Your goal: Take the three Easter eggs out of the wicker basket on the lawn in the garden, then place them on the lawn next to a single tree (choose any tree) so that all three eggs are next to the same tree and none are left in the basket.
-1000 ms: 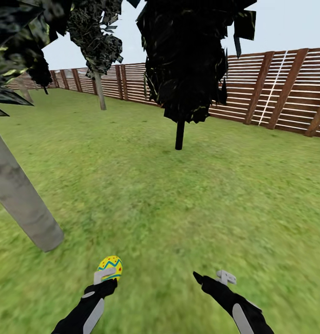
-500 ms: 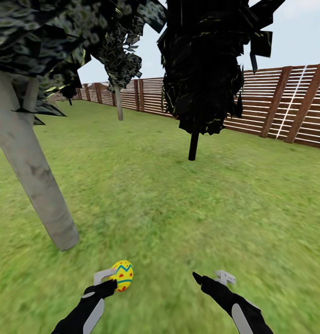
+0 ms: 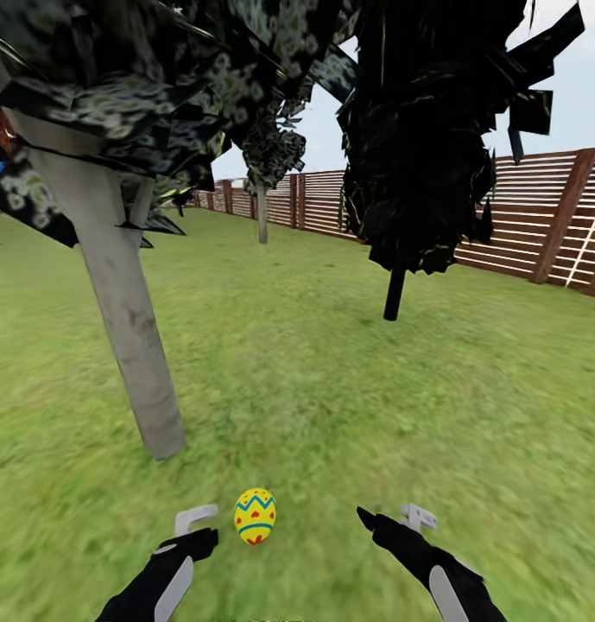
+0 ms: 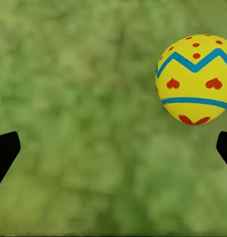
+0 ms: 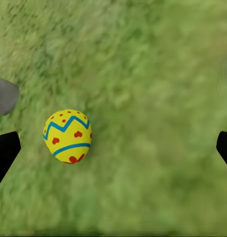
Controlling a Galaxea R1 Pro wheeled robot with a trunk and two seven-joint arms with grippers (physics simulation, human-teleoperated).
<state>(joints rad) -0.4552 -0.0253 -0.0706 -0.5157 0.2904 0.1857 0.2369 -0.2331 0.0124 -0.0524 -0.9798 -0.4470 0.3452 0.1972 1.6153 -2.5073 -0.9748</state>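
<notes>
Beside left claw (image 3: 196, 521), egg (image 3: 255, 516) released

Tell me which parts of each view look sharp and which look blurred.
Head view: Easter egg and pale trunk crisp, near lawn smeared. Left wrist view: egg sharp, grass soft. Right wrist view: egg clear, grass mottled and blurry.

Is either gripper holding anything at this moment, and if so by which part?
Nothing is held. The yellow egg with red dots and blue zigzag lies apart from the open left gripper, outside its fingers; the right gripper is open and empty.
</notes>
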